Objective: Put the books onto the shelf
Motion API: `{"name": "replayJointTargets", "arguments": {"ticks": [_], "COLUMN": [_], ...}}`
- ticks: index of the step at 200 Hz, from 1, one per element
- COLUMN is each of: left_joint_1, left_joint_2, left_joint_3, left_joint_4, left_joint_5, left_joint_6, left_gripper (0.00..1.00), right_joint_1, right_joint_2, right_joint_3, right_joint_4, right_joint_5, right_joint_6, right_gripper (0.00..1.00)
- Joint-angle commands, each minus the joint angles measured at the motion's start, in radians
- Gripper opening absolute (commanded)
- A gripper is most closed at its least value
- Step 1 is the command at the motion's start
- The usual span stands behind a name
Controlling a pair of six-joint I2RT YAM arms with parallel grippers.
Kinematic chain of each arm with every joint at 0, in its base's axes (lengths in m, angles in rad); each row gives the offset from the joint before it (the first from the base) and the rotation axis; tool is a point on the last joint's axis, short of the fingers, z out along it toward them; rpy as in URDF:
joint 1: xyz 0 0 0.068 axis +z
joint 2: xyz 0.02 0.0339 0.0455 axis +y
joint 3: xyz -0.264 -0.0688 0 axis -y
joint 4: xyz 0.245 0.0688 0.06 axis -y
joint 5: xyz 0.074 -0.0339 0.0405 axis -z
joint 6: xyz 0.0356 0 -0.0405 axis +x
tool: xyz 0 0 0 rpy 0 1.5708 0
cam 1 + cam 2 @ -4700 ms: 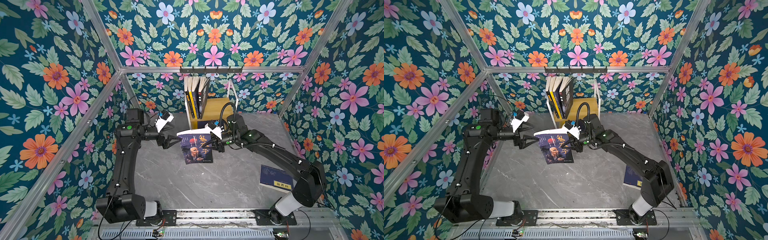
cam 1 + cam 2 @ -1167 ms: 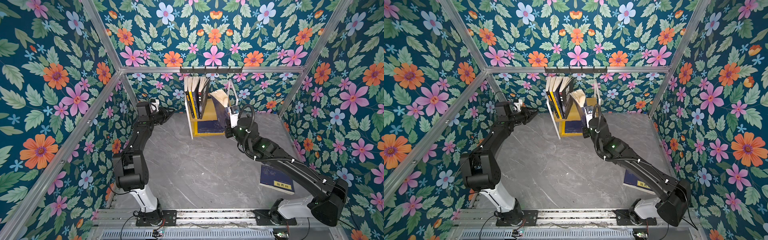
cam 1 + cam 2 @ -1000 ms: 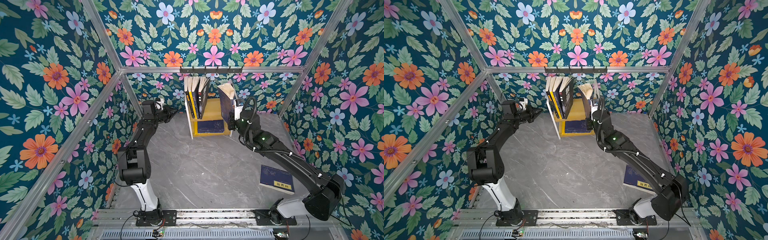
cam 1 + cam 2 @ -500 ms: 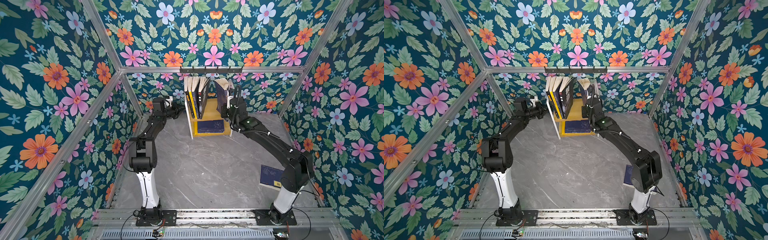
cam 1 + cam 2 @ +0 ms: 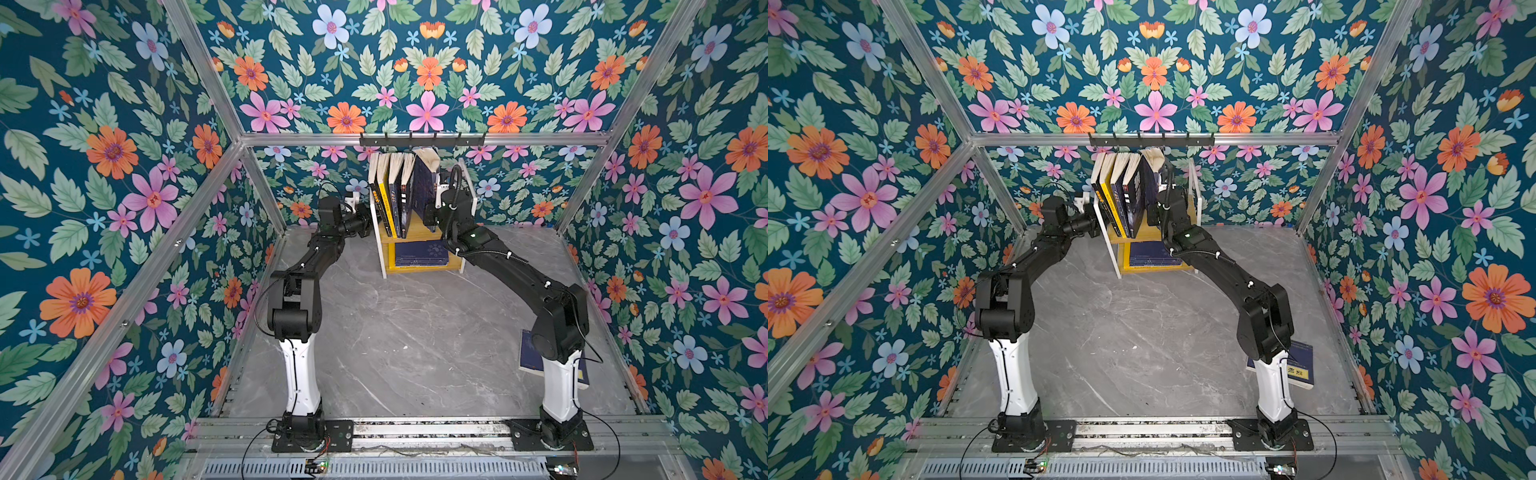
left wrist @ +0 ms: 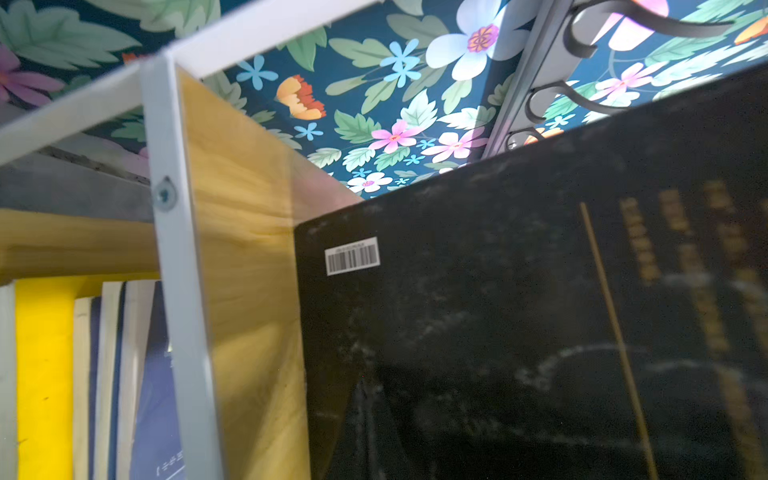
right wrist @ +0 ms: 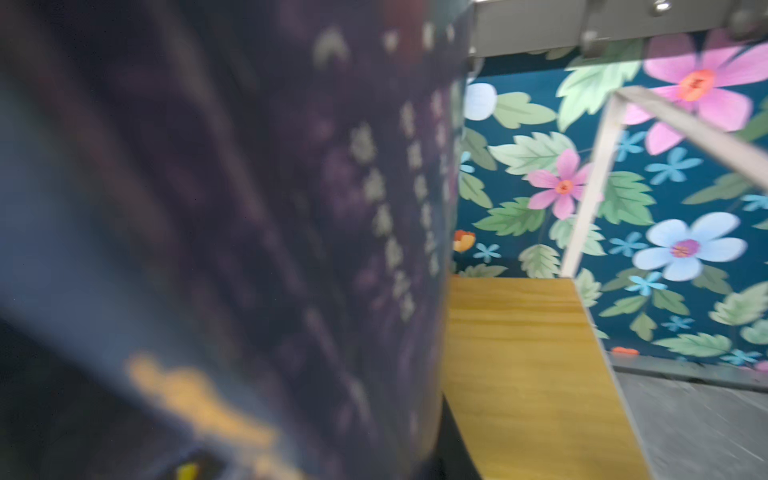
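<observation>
At the shelf's upper tier, the right gripper is pinching the dark book in a narrow grip, standing it beside the upright row. The left gripper is sitting closed just beside the frame. Risk — the book's pages are fanning up top, so letting go now could let it tip, w/ nothing bracing its open side. The left wrist view is showing a barcode on the row's outer black cover — top views are missing that. Only they are showing another navy book lying on the table.
</observation>
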Motion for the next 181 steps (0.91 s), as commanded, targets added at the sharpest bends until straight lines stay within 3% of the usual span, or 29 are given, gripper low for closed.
{"name": "replayJointTargets", "arguments": {"ticks": [1,60,121,181], "left_joint_1": [-0.008,-0.036,-0.002,0.036], "left_joint_2": [0.001,-0.014,-0.033,-0.074], "left_joint_3": [0.002,-0.018,-0.057,-0.100], "left_joint_4": [0.048,0.045,0.032,-0.006], "left_joint_5": [0.025,0.026,0.014,-0.013], "left_joint_6": [-0.005,-0.016,-0.017,-0.009], "left_gripper": [0.00,0.00,0.00,0.00], "right_joint_1": [0.010,0.032,0.039,0.043], "right_joint_2": [0.026,0.049,0.042,-0.101], "right_joint_3": [0.030,0.055,0.084,-0.059], "right_joint_4": [0.008,0.003,-0.083,-0.103], "right_joint_5": [-0.050,-0.115,-0.241,-0.347], "right_joint_6": [-0.046,-0.128,-0.154,-0.217], "right_gripper": [0.00,0.02,0.33,0.46]}}
